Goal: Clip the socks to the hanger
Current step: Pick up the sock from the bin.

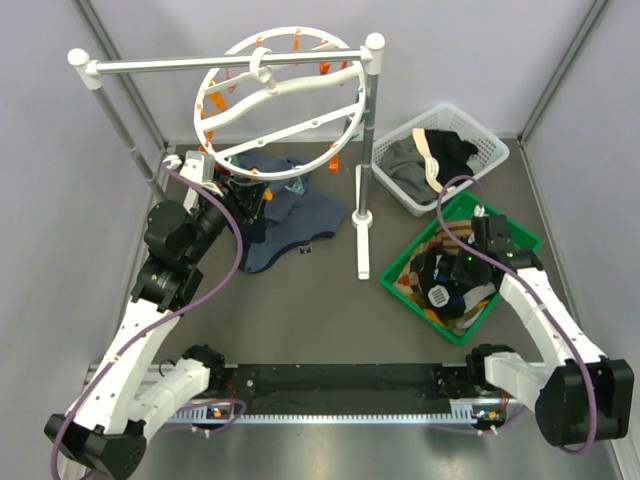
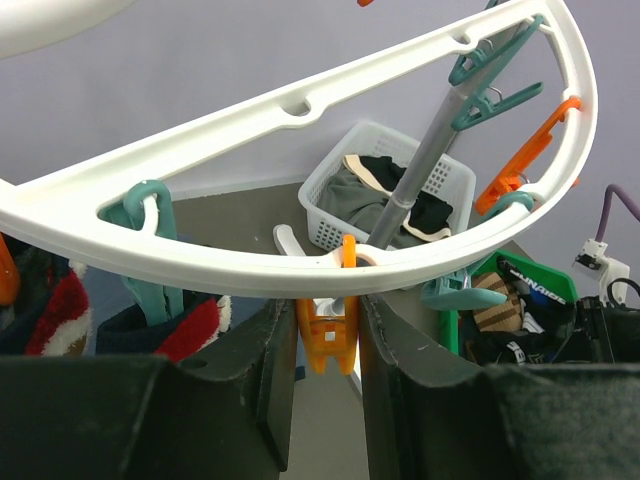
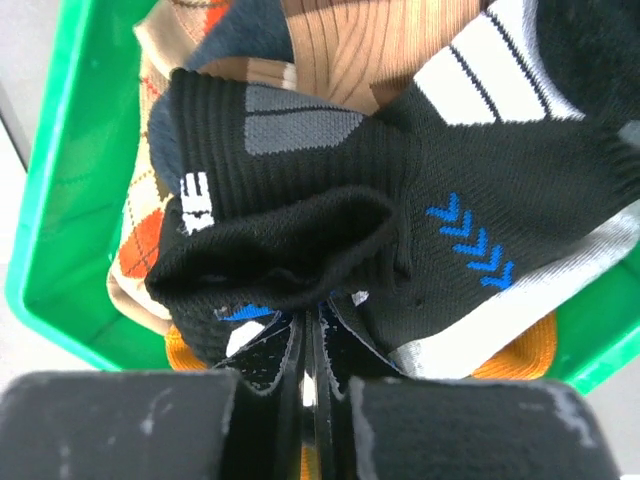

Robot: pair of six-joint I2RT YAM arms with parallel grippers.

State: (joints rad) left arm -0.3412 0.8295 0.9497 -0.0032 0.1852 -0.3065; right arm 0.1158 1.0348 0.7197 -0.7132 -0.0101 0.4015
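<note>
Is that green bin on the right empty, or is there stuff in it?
Full: the green bin holds a heap of socks, black, tan and argyle.

the clearest room is the bare desk [image 1: 300, 320] out front, between the two arms. the rack's right post [image 1: 364, 190] stands between the hanger [image 2: 200, 250] and the green bin [image 3: 60, 160], blocking a straight line across. the hanger's rim hangs low over the left gripper [image 2: 328, 310], an orange clip [image 2: 330, 345] filling its jaws. the white basket [image 1: 465, 180] sits just behind the bin. the bin itself is heaped with socks [image 3: 450, 200].
</note>
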